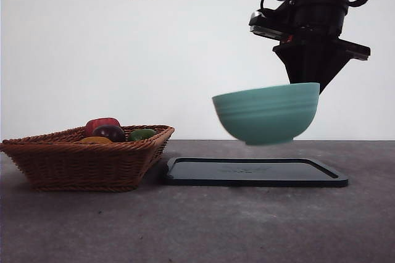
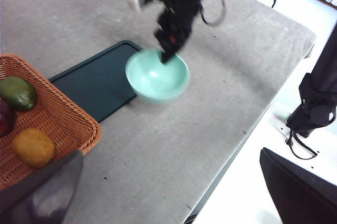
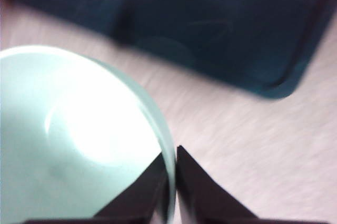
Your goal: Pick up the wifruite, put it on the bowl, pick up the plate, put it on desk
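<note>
**Bowl in the air, fruit waiting in the basket**

The right gripper [image 1: 311, 84] had the bowl [image 1: 266, 113] pinched by its rim, one jaw inside and one outside, and the bowl hung clear of everything, tilted a touch, above the desk beside the dark tray [image 1: 254, 171]. In the right wrist view the jaws [image 3: 172, 163] sat clenched on that thin green edge, bowl empty [image 3: 68, 134], the tray [image 3: 210, 24] blurred beyond. From the left wrist view the bowl [image 2: 157, 74] floated just off the tray's [image 2: 100, 79] 3 o'clock corner, over the desk [image 2: 210, 129].

The brown fruit [image 2: 33, 147] lay untouched in the wicker basket [image 2: 68, 124], at 6 o'clock from the green avocado-like one [image 2: 18, 92]; in the front view only an orange sliver [image 1: 95, 140] showed over the basket's [image 1: 86, 161] wall, at 7 o'clock from the red fruit [image 1: 102, 123].

The left gripper waited off to the side of the basket; only parts of its two jaws showed at that view's lower corners, well apart and holding nothing.

A rim pinch is a thin hold, so in my judgement the bowl wanted a slow, level descent to bare desk, base flat before the jaws let go, and set within easy reach of the basket for the fruit drop.
</note>
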Robot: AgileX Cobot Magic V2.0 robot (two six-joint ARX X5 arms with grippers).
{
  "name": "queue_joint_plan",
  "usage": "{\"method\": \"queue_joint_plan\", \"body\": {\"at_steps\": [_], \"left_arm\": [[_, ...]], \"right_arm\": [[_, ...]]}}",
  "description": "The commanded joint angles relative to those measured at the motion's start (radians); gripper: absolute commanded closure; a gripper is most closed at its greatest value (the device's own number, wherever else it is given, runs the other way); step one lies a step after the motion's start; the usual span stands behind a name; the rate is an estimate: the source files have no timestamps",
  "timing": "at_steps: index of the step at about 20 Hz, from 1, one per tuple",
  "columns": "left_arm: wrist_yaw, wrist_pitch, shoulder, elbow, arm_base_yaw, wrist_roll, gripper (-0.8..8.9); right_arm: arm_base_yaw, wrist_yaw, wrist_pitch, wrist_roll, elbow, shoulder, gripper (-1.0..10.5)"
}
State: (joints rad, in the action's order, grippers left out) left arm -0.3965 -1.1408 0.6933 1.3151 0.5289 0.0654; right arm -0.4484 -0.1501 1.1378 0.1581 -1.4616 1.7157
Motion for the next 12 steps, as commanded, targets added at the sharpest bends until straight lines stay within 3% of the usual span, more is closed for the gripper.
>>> {"method": "queue_joint_plan", "body": {"at_steps": [1, 7, 12], "left_arm": [[-0.006, 0.011, 0.005, 0.010, 0.008, 0.012, 2.19], [-0.006, 0.011, 0.005, 0.010, 0.008, 0.012, 2.19], [-0.006, 0.011, 0.005, 0.010, 0.008, 0.012, 2.20]], "right_arm": [[-0.049, 0.001, -0.034, -0.010, 0.068, -0.032, 9.4], [-0.153, -0.006, -0.168, 0.003, 0.274, -0.069, 9.4], [-0.178, -0.012, -0.341, 0.023, 0.393, -0.069, 9.4]]}}
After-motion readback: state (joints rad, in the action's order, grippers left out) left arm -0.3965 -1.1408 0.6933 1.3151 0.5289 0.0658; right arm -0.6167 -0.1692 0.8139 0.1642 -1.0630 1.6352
